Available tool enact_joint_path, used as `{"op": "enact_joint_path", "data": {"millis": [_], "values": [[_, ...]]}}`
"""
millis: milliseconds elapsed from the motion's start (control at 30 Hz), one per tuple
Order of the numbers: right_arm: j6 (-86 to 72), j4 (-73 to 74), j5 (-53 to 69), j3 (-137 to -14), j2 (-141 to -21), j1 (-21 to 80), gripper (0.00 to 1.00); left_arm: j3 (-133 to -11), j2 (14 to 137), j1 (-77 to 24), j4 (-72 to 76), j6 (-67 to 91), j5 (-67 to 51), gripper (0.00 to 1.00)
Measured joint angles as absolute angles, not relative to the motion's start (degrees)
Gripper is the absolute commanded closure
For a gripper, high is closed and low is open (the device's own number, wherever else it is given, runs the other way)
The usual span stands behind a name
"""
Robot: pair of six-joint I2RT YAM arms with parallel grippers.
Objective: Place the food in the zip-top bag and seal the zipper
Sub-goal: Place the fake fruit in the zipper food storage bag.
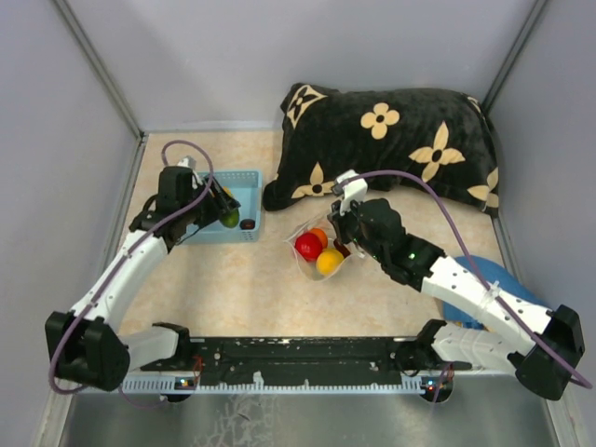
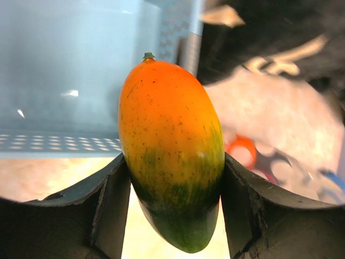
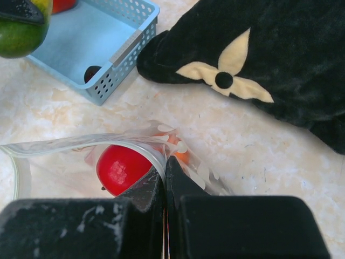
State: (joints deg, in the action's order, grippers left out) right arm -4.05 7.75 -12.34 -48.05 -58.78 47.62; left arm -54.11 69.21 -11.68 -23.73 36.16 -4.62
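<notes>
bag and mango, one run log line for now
left pincer: gripping mango by basket | right pincer: shut on bag mouth | bag: open, red fruit inside | zipper: unsealed

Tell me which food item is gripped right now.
The orange-and-green fruit, between the left gripper's jaws; the others lie loose in the bag or the blue basket.

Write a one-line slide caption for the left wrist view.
Left gripper holds an orange-and-green toy mango, with the light blue basket behind it.

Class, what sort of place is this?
Likely a robot test cell: plain grey walls enclose the tabletop, left arm and right arm bolted at its edge; the mango is a toy.
</notes>
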Motion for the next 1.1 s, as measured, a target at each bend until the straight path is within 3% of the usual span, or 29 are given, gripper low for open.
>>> {"op": "enact_joint_path", "data": {"millis": [333,633,1100], "values": [[-1.5,7.7,-12.4,-49.4,-58.8,47.6,1.00,-54.1,61.5,-26.2,-23.4,33.1,-10.7,0.60],[0.7,7.7,-12.4,-50.0,-59.6,47.6,1.00,-53.5,52.9,-28.9,-23.5,32.1,-20.6,0.61],[0.9,6.8,-11.7,-50.8,-61.2,47.6,1.00,-53.8,57.7,-45.9,-20.3,31.9,-26.7,0.60]]}}
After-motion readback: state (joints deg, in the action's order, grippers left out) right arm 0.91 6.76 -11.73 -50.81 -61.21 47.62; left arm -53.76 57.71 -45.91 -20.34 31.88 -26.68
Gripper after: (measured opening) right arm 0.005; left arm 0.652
